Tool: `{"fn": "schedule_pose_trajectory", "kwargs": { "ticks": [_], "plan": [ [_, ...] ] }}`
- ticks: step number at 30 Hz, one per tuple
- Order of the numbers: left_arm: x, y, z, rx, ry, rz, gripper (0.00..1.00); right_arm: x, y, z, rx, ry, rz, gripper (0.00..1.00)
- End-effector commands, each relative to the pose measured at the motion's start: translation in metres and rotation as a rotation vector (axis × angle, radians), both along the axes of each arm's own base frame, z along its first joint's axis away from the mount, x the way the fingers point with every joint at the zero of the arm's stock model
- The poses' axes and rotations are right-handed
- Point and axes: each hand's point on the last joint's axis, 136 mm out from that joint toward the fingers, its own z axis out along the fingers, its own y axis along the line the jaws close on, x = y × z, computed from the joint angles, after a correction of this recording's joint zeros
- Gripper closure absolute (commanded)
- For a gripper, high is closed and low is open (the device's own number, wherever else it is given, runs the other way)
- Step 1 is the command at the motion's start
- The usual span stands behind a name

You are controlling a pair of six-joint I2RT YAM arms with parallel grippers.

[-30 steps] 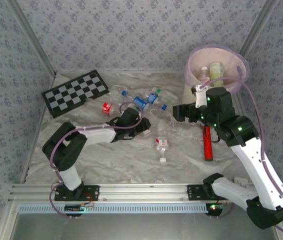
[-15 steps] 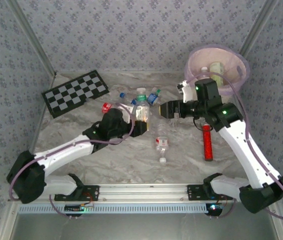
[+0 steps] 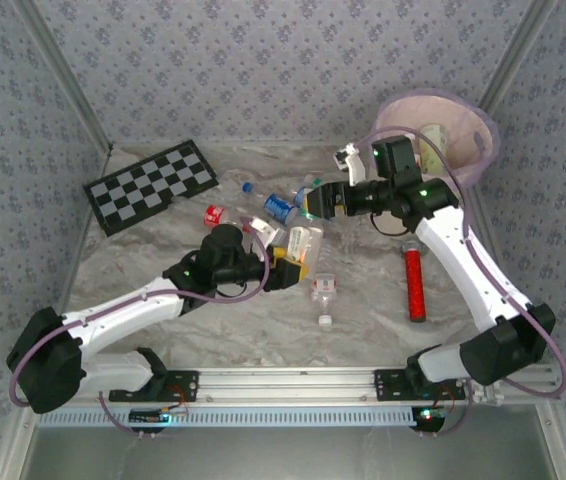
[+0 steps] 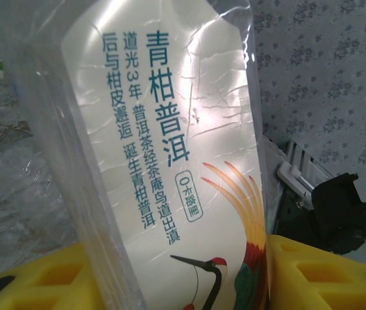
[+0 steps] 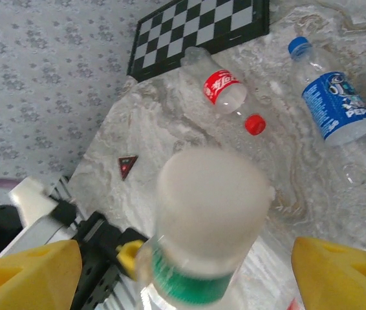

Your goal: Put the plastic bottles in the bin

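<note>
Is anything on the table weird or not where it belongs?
Yes. A checkered board and a solid red cylinder share the table with the plastic bottles, though neither is a bottle. Several bottles lie tipped on their sides.

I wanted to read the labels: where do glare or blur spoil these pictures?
Left wrist view: white glare streaks cross the shiny wrap of the white-labelled bottle, yet its print reads sharp. Right wrist view: the near white cap is out of focus, while the red-labelled bottle and blue-labelled bottle behind are crisper. Top external view: even, soft light, only faint shadows.
</note>
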Motion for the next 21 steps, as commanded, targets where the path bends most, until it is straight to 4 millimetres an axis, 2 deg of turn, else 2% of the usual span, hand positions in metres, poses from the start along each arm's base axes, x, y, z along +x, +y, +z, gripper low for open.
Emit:
{"fn": "schedule_pose_trajectory", "kwargs": {
  "ticks": [1, 3, 10, 13, 15, 16, 19, 21],
  "plan": [
    [-0.007, -0.011, 0.032, -0.052, -0.078, -0.07, 0.49, 0.006, -0.001, 0.006, 0.014, -0.012, 0.017, 0.16],
    [-0.009, -0.013, 0.033, -0.049, -0.084, -0.078, 0.49, 0.006, 0.001, 0.006, 0.026, -0.009, 0.027, 0.2],
    [-0.007, -0.016, 0.028, -0.034, -0.078, -0.08, 0.46, 0.007, -0.007, 0.015, 0.038, -0.048, 0.016, 0.49],
    [-0.004, -0.016, 0.024, -0.02, -0.066, -0.063, 0.42, 0.004, -0.014, 0.027, 0.041, -0.076, 0.007, 0.63],
    [-0.003, -0.015, 0.025, -0.017, -0.062, -0.05, 0.41, 0.004, -0.02, 0.039, 0.045, -0.11, -0.008, 0.66],
    [0.0, -0.014, 0.025, -0.014, -0.06, -0.035, 0.36, 0.004, -0.023, 0.047, 0.045, -0.135, -0.018, 0.69],
    [0.004, -0.012, 0.029, -0.009, -0.052, -0.002, 0.11, 0.006, -0.036, 0.075, 0.029, -0.24, -0.053, 0.75],
    [0.006, -0.009, 0.031, -0.011, -0.041, 0.025, 0.03, 0.007, -0.05, 0.099, -0.004, -0.324, -0.091, 0.78]
  ]
}}
